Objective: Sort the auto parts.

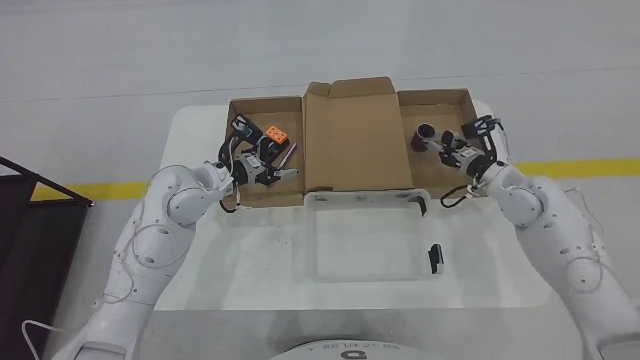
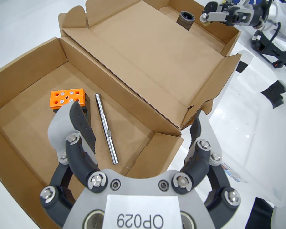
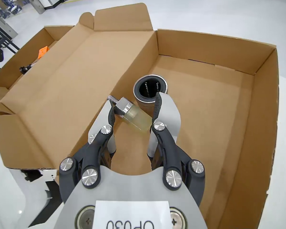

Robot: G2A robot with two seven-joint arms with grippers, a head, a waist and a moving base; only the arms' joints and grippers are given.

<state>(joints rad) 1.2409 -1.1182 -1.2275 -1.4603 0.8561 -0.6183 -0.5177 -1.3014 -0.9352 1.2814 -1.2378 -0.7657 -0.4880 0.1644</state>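
A cardboard box [image 1: 350, 150] lies open with a compartment at each end. In the left compartment lie an orange block [image 2: 66, 98] and a steel rod [image 2: 106, 129], and my left gripper [image 2: 133, 125] hangs open above the rod with nothing between its fingers. A dark linear bushing [image 3: 149, 91] stands in the right compartment. Just beside it my right gripper [image 3: 134, 111] is shut on a translucent cylinder with a hex nut and threaded stud [image 3: 131, 115]. The top view shows the left gripper [image 1: 280, 168], the right gripper [image 1: 440, 145], the block [image 1: 276, 134] and the bushing [image 1: 424, 135].
A clear plastic tray [image 1: 365, 198] sits on the white table in front of the box. A small black part [image 1: 436, 257] lies on the table to the tray's right. The box's wide middle flap [image 2: 157, 55] separates the two compartments.
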